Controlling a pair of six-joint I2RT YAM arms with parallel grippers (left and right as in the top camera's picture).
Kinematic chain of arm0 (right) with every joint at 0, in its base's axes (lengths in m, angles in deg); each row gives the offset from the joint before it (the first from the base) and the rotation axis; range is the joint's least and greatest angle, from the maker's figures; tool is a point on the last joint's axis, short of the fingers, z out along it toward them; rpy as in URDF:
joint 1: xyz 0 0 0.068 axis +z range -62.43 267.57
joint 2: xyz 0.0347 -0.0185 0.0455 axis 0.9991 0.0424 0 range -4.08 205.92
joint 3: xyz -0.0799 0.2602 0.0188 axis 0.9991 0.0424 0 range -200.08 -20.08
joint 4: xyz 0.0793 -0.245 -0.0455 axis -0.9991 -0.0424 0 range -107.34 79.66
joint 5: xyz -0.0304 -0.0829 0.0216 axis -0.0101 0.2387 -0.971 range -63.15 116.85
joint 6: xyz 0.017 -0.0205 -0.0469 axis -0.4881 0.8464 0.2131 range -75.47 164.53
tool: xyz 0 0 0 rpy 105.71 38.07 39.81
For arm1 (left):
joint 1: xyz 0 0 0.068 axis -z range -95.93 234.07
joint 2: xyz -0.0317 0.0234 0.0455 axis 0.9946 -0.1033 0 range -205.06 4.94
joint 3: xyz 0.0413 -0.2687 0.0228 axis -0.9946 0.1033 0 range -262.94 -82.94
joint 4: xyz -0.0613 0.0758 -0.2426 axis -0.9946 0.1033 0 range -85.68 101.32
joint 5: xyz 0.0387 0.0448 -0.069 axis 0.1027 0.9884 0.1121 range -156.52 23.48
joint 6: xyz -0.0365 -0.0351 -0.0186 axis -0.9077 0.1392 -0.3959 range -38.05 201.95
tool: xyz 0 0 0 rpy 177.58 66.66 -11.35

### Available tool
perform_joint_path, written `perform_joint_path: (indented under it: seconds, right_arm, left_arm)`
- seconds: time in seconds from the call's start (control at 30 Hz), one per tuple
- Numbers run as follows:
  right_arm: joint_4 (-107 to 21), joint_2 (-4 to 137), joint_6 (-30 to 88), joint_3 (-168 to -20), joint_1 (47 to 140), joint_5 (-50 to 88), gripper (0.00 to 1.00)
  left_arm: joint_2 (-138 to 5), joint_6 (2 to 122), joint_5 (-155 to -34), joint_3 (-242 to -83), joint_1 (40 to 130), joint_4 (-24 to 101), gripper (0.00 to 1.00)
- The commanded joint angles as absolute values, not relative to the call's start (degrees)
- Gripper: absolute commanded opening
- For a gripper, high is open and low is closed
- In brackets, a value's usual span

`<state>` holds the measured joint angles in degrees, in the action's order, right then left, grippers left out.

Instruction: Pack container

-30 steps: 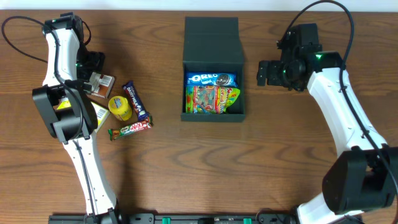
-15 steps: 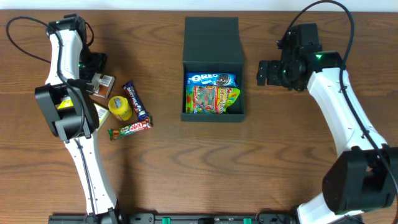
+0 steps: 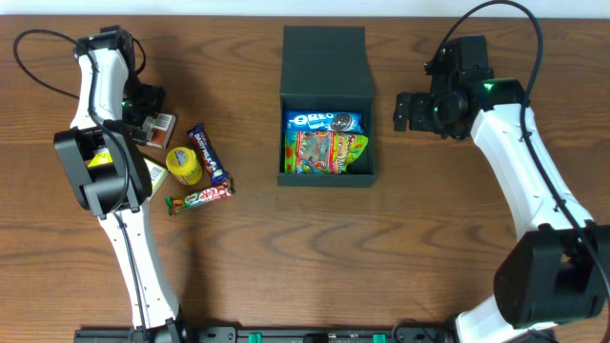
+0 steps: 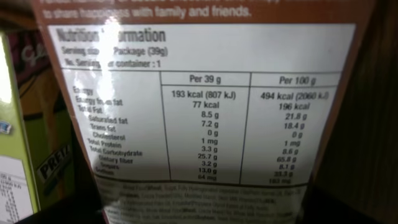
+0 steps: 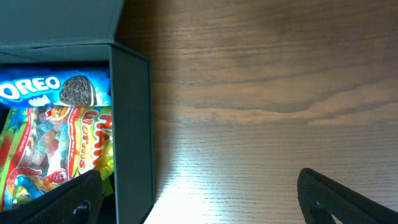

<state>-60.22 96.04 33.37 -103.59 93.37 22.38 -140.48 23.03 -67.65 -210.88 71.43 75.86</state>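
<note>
1. Two arms stand over the wooden table (image 3: 286,257), one at each side. The container (image 3: 324,57) sits between them, toward the far edge, with its flap lid folded back and lying flat behind the box.
2. Inside the container we see an Oreo packet (image 3: 322,121) on the lid side. A gummy worms packet (image 3: 324,151) lies just beside it, touching it, and the two cover most of the floor.
3. The right gripper (image 3: 400,111) hovers just to the right of the container, pointing mostly down at the table and apart from the box. In the right wrist view its jaws (image 5: 199,186) are spread wide with only bare table between them. The container (image 5: 130,124) stands at the left of that view.
4. The left gripper (image 3: 146,112) is low over a brown packet (image 3: 158,126) at the left side of the table. The left wrist view is filled by the back of that brown packet (image 4: 205,112) with its nutrition panel. We cannot tell whether these jaws are apart or clamped on the packet.
5. Near the brown packet lie a yellow round snack (image 3: 184,164), a dark blue bar (image 3: 209,153) and a red and green bar (image 3: 200,196), all well apart from the container. The edge of a green box (image 4: 15,124) shows just beside the packet in the left wrist view.
</note>
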Motion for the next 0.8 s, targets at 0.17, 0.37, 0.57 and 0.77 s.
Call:
perform_joint_path:
  seconds: [0.17, 0.37, 0.57, 0.77]
  right_arm:
    - [-60.22, 96.35, 32.56, -103.96, 93.22, 22.14, 0.99]
    - [-60.20, 96.35, 32.56, -103.96, 93.04, 22.62, 0.99]
    - [-60.25, 96.37, 32.54, -103.96, 91.23, 22.56, 0.99]
    - [-60.27, 96.35, 32.56, -103.96, 89.35, 22.58, 0.99]
  left_arm:
    - [-141.97, 23.55, -66.31, -208.82, 71.45, 76.54, 0.67]
    - [-141.73, 23.75, -66.31, -210.02, 71.45, 78.53, 0.61]
    - [-141.22, 26.22, -66.29, -216.14, 71.47, 81.61, 0.58]
    - [-141.18, 28.54, -66.20, -228.41, 71.95, 86.49, 0.58]
